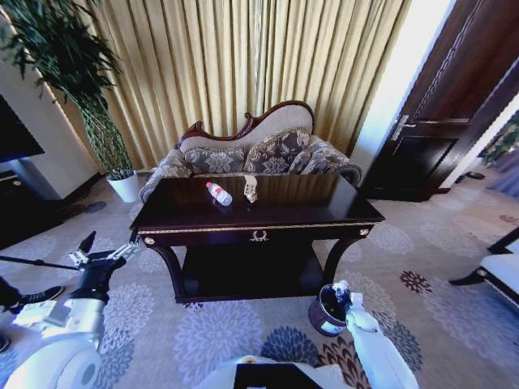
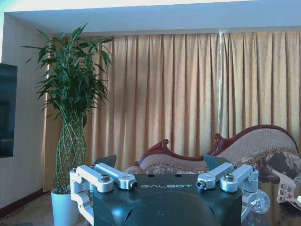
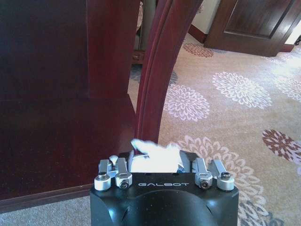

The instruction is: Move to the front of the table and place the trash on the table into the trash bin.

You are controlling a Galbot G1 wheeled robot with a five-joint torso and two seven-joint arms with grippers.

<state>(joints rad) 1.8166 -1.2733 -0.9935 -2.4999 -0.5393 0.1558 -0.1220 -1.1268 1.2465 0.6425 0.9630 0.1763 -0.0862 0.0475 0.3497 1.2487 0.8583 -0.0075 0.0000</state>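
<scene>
1. The dark glossy table stands in front of a patterned sofa and gold curtains, its gold emblem facing the robot and its lower shelf showing underneath.
2. On the tabletop, towards the back and a little left of centre, a clear plastic bottle with a red-and-white label lies on its side. Just beside it, to its right, sits a crumpled tan wrapper.
3. The left gripper hangs in the air off the table's front left corner — its fingers are spread wide and hold nothing. In the left wrist view the gripper points at the curtains, with the bottle's neck and the wrapper low at the edge.
4. A tall green plant in a white pot stands by the wall, left of the sofa.
5. The small dark trash bin sits on the flowered carpet by the table's front right leg.
6. The right gripper is low over the bin's rim. In the right wrist view it is opening, with a white crumpled scrap between its fingers — the table's curved leg and lower shelf are close ahead of it.
7. A dark wooden door is at the far right of the room.
</scene>
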